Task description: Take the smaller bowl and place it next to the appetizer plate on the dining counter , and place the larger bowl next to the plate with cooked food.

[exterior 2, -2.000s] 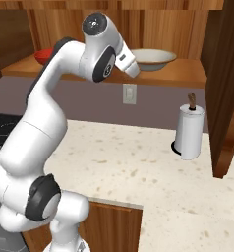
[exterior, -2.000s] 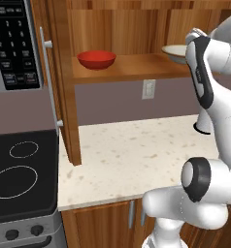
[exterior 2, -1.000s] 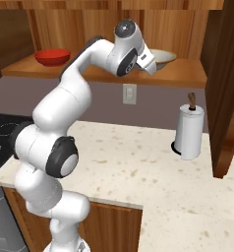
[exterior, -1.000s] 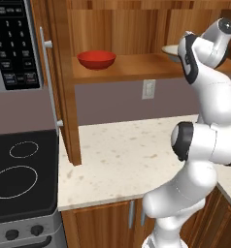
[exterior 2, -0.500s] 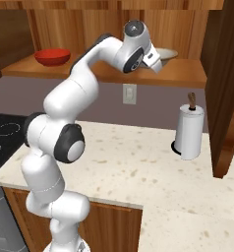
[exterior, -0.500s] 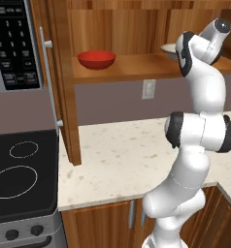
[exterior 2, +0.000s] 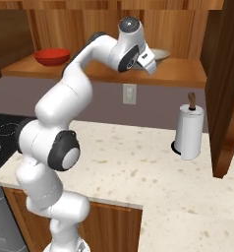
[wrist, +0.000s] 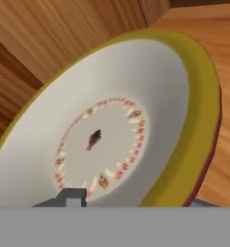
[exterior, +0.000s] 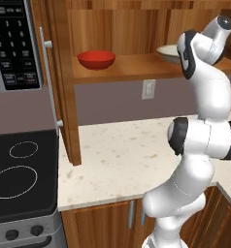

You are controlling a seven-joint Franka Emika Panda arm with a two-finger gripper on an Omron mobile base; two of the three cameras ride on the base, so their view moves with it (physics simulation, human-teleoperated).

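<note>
My pincer (exterior 2: 156, 63) reached the cream bowl (wrist: 122, 120) on the shelf (exterior: 132, 68); its opening could not be determined. The red bowl (exterior: 96, 59) sat at 9 o'clock.

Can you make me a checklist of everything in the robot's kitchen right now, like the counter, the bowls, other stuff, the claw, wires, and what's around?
Surface: speckled beige counter below a wooden shelf.
Job's things: smaller bowl, red, upright on the shelf's left part; larger bowl, cream with a golden rim, on the shelf's right part, close before the hand camera.
Clutter: paper towel roll standing on the counter.
Claw: claw up at the larger bowl's edge; one finger tip lies inside the rim; open or shut cannot be told.
Cables: nothing seen.
Surroundings: stove top, microwave, wall outlet, wooden cabinets.
</note>
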